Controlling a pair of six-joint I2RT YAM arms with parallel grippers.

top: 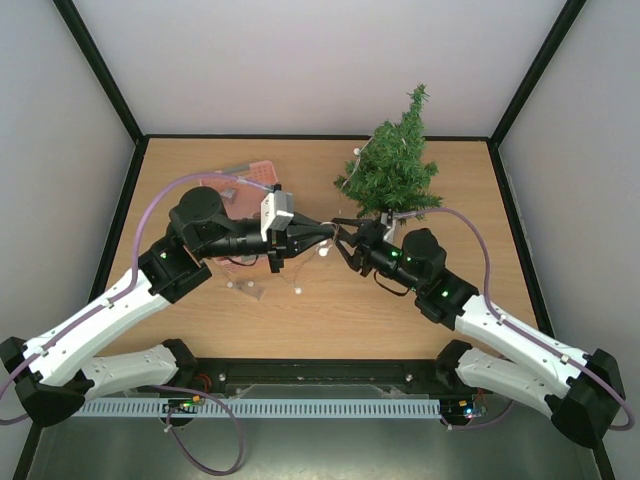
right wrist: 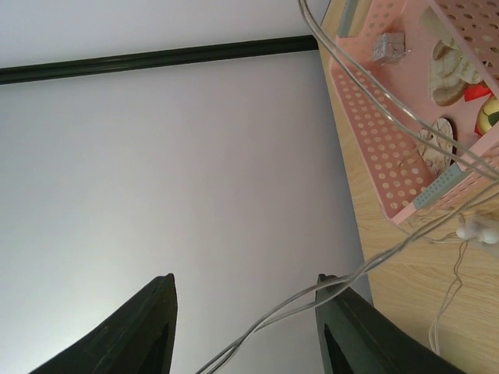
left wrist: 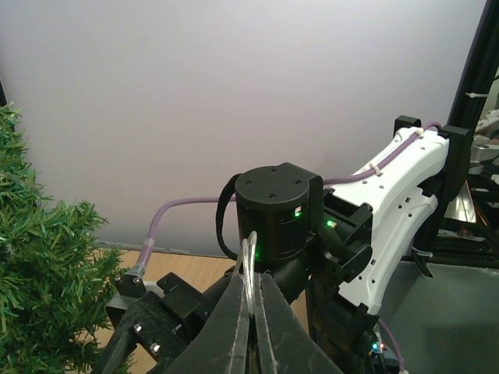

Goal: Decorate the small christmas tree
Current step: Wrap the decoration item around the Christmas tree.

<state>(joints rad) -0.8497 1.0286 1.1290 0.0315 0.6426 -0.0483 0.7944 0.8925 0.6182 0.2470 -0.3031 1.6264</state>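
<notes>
The small christmas tree (top: 395,165) stands upright at the back right of the table, and its green branches (left wrist: 43,288) fill the left edge of the left wrist view. My left gripper (left wrist: 251,284) is shut on a loop of thin clear light wire (left wrist: 249,257). In the top view this left gripper (top: 325,232) meets my right gripper (top: 345,240) tip to tip in front of the tree. My right gripper (right wrist: 245,284) is open. The twisted wire (right wrist: 296,308) crosses the gap and lies against the right finger.
A pink perforated basket (right wrist: 390,156) with several ornaments sits at the back left (top: 250,180), partly under my left arm. Small white bulbs (top: 298,290) of the wire lie on the wood in front of it. Black frame posts and white walls enclose the table.
</notes>
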